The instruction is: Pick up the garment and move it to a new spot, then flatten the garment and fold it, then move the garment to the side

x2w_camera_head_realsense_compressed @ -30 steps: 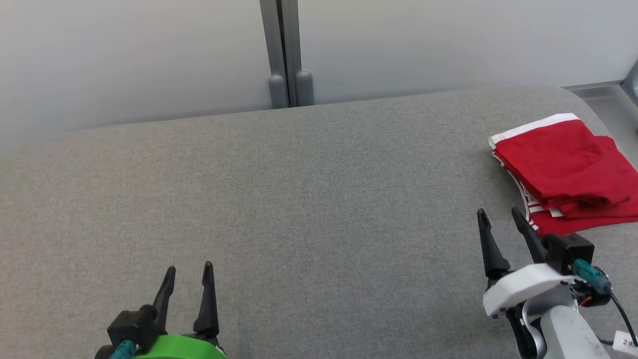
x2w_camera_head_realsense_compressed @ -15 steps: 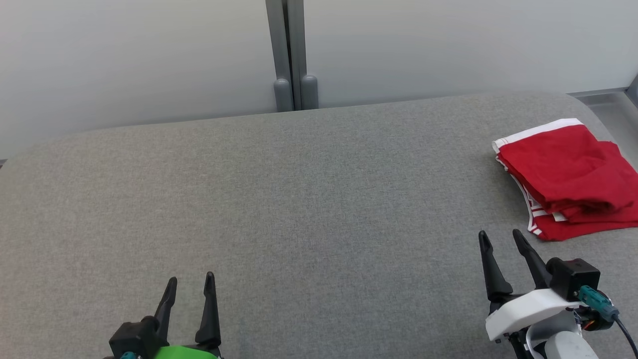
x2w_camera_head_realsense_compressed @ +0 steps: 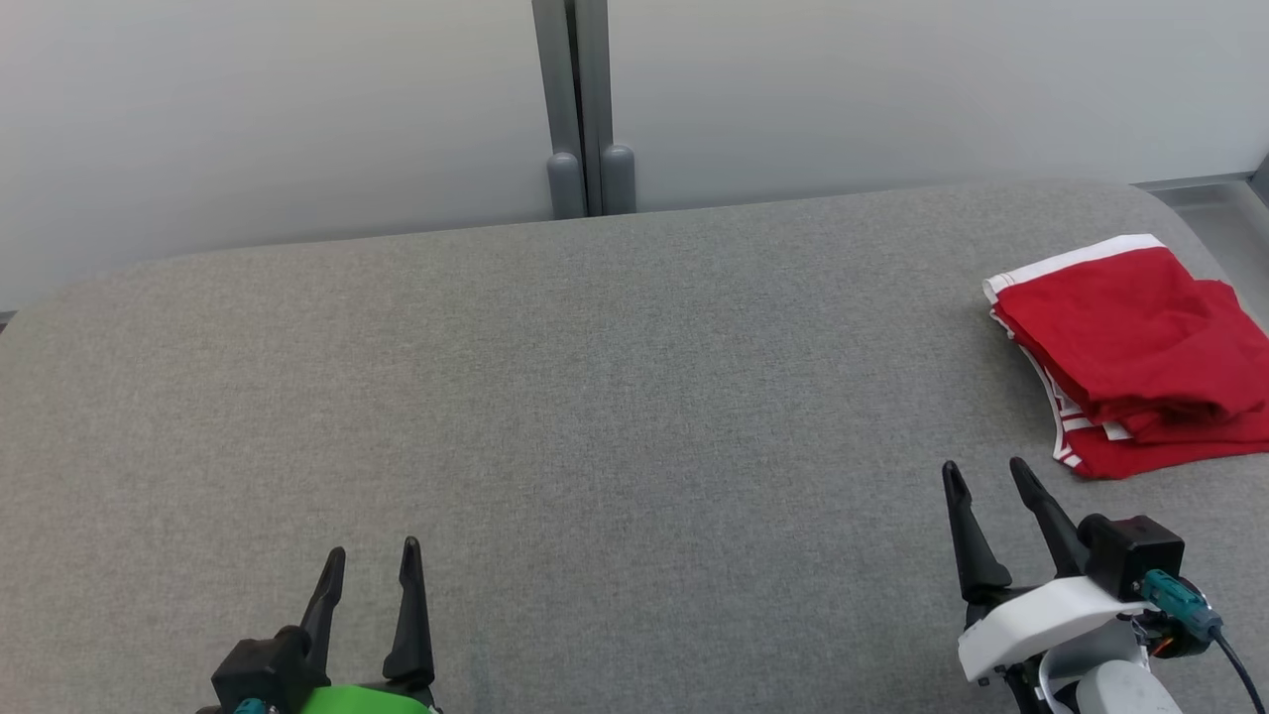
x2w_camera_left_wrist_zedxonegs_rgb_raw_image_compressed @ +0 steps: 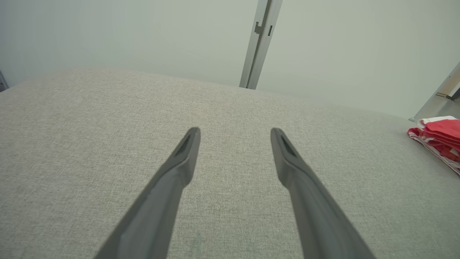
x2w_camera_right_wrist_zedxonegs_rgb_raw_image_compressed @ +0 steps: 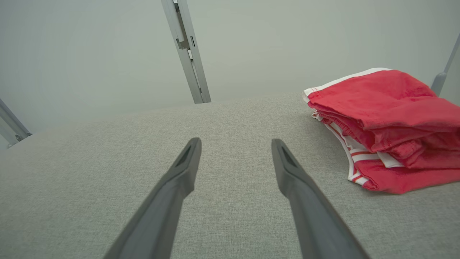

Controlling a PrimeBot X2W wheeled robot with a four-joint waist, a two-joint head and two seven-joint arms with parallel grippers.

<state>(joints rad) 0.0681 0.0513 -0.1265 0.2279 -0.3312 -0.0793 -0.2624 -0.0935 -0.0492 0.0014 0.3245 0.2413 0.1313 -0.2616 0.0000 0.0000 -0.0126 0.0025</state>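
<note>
The garment (x2w_camera_head_realsense_compressed: pixel 1130 347) is lying folded at 3 o'clock, seemingly set aside. Your left hand (x2w_camera_head_realsense_compressed: pixel 374 550) and right hand (x2w_camera_head_realsense_compressed: pixel 984 471) are hovering open, empty.

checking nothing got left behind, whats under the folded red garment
The red garment lies folded in layers directly on the grey padded surface. Its lower layers show white striped trim at the edge. Whatever sits between or beneath the folds is covered, so that cannot be told.
</note>
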